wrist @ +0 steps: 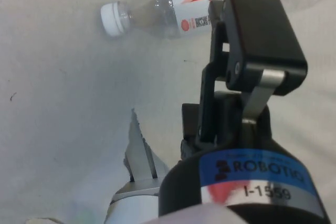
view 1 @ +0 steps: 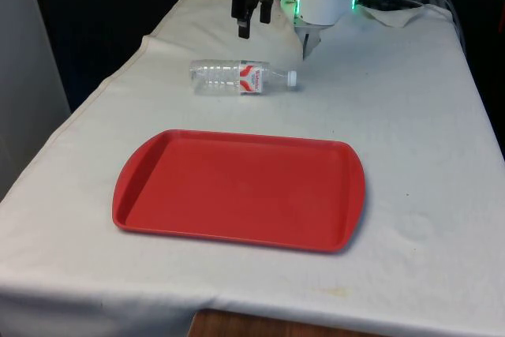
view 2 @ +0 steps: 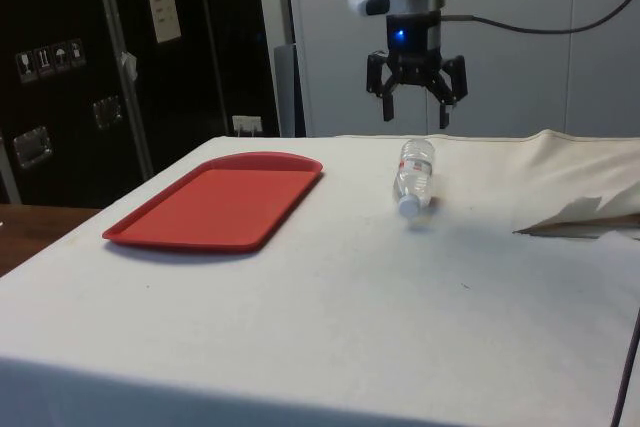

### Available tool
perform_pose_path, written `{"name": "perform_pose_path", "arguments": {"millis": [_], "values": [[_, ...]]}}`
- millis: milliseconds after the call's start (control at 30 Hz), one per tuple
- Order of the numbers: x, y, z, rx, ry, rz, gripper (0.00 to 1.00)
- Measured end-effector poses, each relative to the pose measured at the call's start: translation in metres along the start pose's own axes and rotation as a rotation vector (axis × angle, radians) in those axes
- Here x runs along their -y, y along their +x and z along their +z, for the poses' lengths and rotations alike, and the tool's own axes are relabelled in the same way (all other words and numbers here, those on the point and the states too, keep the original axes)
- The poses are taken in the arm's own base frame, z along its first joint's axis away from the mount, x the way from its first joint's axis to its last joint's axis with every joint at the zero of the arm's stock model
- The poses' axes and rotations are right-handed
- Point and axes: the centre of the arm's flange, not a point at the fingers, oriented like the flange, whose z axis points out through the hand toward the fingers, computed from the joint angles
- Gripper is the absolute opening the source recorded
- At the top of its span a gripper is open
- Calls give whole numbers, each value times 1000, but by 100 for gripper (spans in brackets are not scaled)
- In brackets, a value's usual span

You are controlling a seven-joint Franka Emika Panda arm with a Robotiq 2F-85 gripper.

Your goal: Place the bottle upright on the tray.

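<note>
Approach step, nothing grasped. Gripper [view 2: 415,105] hangs with fingers spread and empty, above the bottle [view 1: 237,76], which lies on its side on the cloth just below it. Red tray [view 1: 237,191] sits well apart. Next, by my reckoning: descend, straddle the bottle's body, close.

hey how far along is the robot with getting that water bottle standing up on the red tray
Barely begun. Nothing looks done: the clear plastic water bottle with the white cap and red-and-white label lies on its side on the white cloth, beyond the bare red plastic tray. In hand: the black two-finger gripper hangs open above the bottle, holding nothing. Left: lowering, grasping the bottle, carrying it to the tray and setting it upright.
</note>
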Motion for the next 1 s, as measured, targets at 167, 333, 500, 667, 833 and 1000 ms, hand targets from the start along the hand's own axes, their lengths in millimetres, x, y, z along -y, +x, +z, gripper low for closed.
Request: {"name": "perform_pose_path", "arguments": {"millis": [167, 333, 500, 667, 833, 1000], "values": [[-1, 1, 1, 3, 1, -21, 100], [-4, 2, 3, 10, 4, -53, 100], [-4, 3, 3, 11, 3, -72, 100], [-6, 3, 5, 14, 1, -95, 100], [-6, 4, 7, 15, 0, -118, 100], [-5, 4, 9, 13, -4, -142, 100]]}}
